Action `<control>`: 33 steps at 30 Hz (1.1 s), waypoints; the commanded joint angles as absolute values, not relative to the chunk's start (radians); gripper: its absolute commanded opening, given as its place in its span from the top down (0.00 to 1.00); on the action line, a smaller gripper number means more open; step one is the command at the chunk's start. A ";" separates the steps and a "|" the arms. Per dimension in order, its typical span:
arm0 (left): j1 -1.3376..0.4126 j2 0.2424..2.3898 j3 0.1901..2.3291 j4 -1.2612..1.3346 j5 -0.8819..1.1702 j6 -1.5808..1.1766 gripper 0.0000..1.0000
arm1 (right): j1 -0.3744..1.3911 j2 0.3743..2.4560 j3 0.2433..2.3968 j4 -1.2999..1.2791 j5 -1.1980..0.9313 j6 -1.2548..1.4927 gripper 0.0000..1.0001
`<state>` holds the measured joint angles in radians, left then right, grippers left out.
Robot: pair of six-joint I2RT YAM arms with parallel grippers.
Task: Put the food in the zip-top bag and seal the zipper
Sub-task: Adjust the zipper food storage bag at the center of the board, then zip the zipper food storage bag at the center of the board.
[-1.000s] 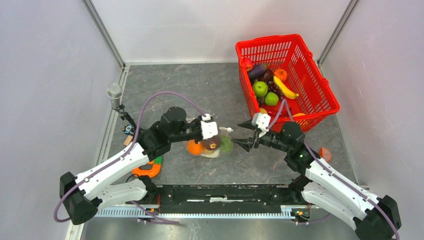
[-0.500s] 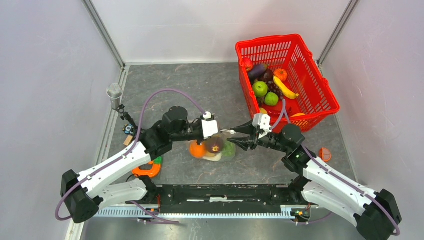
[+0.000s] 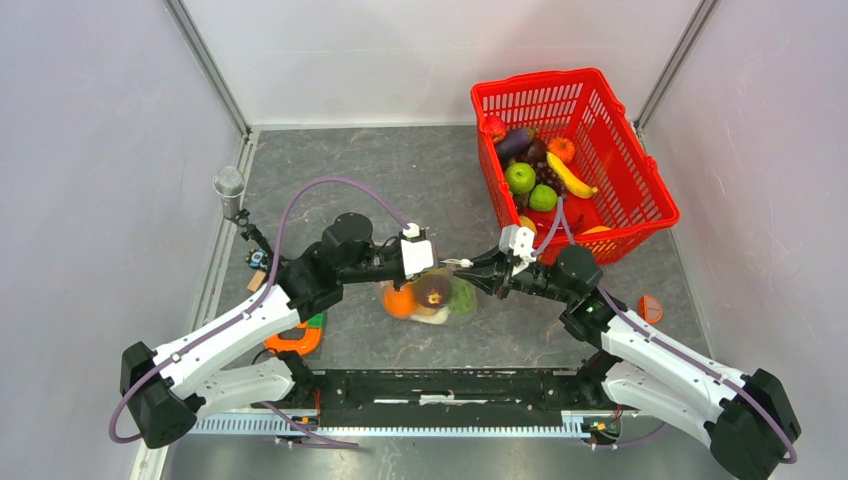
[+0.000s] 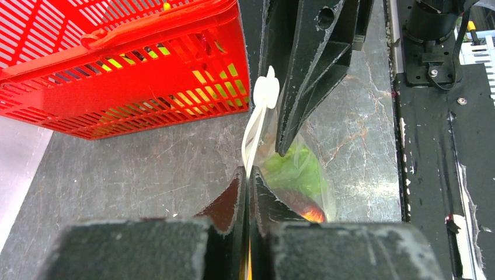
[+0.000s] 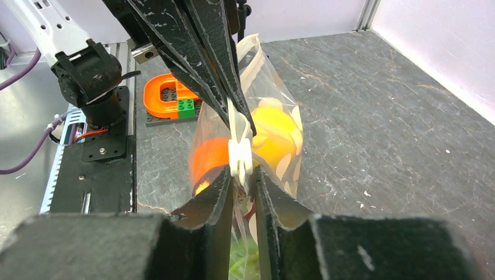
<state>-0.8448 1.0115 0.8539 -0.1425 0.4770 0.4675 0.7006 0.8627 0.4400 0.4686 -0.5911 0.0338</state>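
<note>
The zip-top bag [image 3: 443,308] hangs upright between my two grippers, just above the table. It holds orange [image 3: 397,300], purple [image 3: 432,290] and green [image 3: 460,297] food; yellow food [image 5: 271,133] shows in the right wrist view. My left gripper [image 3: 436,264] [image 4: 248,175] is shut on the bag's top edge. My right gripper [image 3: 466,271] [image 5: 241,175] is nearly closed on the zipper at its white tab [image 5: 239,153] [image 4: 266,93], facing the left fingers. More food lies in the red basket [image 3: 622,240].
The red basket [image 4: 134,87] stands at the back right, close behind the right wrist. A flat orange e-shaped toy [image 3: 292,340] [image 5: 169,96] lies near the left arm's base. A grey cylinder [image 3: 229,185] stands at the left edge. A small orange piece [image 3: 650,307] lies at the right.
My right gripper moved left to the bag and nearly closed from wide open onto the zipper edge. The left gripper and bag shifted slightly.
</note>
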 commanded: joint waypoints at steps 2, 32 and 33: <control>-0.845 0.990 0.863 -0.073 0.520 0.440 0.98 | 0.706 0.859 0.461 0.530 -0.598 0.040 0.73; -0.846 1.117 0.988 -0.082 0.708 0.423 0.34 | 0.709 0.874 0.474 0.462 -0.558 0.009 1.00; -0.846 1.140 1.013 -0.108 0.720 0.425 0.37 | 0.709 0.874 0.473 0.462 -0.558 0.009 1.00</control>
